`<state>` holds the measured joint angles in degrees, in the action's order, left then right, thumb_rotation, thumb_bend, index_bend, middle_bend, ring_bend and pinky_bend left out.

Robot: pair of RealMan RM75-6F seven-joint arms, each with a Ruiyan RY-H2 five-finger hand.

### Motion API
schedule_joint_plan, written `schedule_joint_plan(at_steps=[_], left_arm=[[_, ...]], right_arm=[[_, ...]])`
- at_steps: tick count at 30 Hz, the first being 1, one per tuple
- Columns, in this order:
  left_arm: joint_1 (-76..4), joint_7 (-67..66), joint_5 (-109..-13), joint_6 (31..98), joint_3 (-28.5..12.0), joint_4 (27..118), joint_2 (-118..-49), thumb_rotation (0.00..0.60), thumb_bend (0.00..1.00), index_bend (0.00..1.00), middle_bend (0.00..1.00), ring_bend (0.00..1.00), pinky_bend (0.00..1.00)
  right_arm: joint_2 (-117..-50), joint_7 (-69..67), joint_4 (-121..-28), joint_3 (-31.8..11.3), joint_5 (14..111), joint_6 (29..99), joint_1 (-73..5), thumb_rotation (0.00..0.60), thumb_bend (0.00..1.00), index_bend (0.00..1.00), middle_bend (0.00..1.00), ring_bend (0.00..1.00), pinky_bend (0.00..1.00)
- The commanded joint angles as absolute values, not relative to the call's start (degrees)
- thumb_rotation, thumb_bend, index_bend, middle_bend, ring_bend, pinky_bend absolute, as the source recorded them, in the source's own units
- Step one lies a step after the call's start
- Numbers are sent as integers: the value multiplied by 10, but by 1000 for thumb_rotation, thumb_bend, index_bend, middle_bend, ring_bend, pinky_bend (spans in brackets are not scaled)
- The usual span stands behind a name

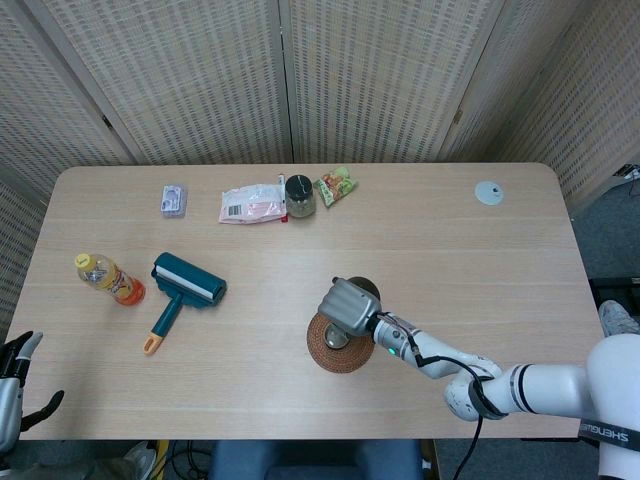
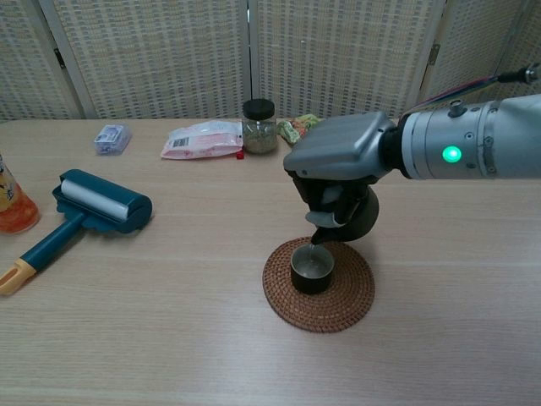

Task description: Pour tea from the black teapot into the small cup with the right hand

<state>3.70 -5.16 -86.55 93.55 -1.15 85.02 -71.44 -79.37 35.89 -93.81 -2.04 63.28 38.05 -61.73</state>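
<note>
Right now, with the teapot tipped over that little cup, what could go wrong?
The small cup has a narrow mouth, and the black teapot pours from above its rim, so a slight drift of the right robot hand could send tea onto the woven coaster or the table. Tea already shows in the cup; pouring on may overflow it. The spout also hangs close enough that it could nudge the cup.
</note>
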Motion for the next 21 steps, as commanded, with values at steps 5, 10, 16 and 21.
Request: schedule_joint_plan(at_steps=[5,10,16,21], left_arm=[[38,-48,-866,937,-12,847,-716,600,203,114,100,121,17],[39,-45,-867,937,-12,845,-716,600,203,114,100,121,17],[40,-45,-867,938,-12,843,-716,600,203,114,100,121,17],[40,-44,-868,938,-12,842,-717,600,203,114,100,121,17]], right_arm=[[-794,382,-946,-12,620,390,-627,510,605,1000,1000,906,384],[-793,396,-952,-7,611,398,-632,509,604,1000,1000,907,384],[-794,406,-956,0,603,406,-635,511,604,1000,1000,907,384],[-794,409,-957,3,599,409,-637,511,604,1000,1000,907,384]])
